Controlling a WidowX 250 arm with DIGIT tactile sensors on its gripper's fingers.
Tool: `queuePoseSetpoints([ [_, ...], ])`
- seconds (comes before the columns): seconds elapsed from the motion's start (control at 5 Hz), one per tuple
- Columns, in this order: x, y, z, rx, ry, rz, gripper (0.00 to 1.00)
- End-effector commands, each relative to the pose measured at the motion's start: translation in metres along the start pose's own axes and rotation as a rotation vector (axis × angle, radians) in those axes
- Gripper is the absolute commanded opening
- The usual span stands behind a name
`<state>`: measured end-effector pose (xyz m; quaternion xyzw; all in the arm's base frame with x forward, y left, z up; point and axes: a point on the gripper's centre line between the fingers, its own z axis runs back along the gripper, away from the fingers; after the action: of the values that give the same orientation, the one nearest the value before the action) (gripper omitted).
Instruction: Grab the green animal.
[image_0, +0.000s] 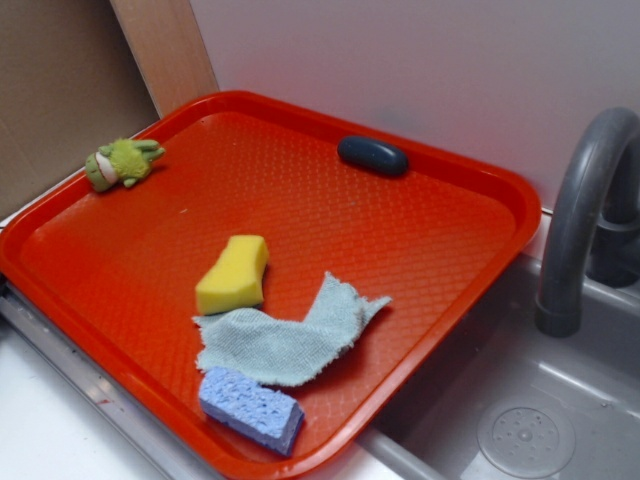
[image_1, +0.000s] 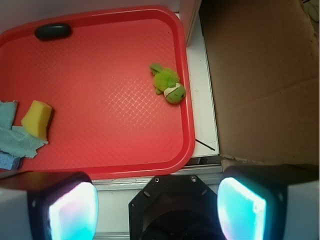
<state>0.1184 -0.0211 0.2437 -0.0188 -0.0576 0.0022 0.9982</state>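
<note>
Filling most of the exterior view, a red tray (image_0: 430, 240) holds, by size, a teal rag (image_0: 290, 340) at 6 o'clock, yellow sponge (image_0: 233, 274), blue sponge (image_0: 252, 408), dark oval (image_0: 372, 156) at 1 o'clock, and green animal (image_0: 122, 163) at 10 o'clock by the rim. Gripper (image_1: 157, 210) spread wide, holding nothing

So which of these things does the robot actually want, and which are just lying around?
Wanted: the green animal, by the tray's edge; the gripper, open above it.

Lying around: yellow sponge, teal rag, blue sponge, dark oval object, red tray, faucet.
</note>
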Motion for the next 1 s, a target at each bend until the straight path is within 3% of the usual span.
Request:
queuePoseSetpoints([
  [0.0,0.000,0.000,0.000,0.000,0.000,0.000,1.00],
  [0.2,0.016,-0.008,-0.027,0.167,-0.087,-0.185,1.00],
  [0.4,0.029,-0.011,-0.046,0.202,-0.167,-0.312,1.00],
  [0.6,0.043,-0.009,-0.060,0.143,-0.246,-0.395,1.00],
  [0.8,0.065,0.006,-0.088,0.100,-0.259,-0.379,1.00],
])
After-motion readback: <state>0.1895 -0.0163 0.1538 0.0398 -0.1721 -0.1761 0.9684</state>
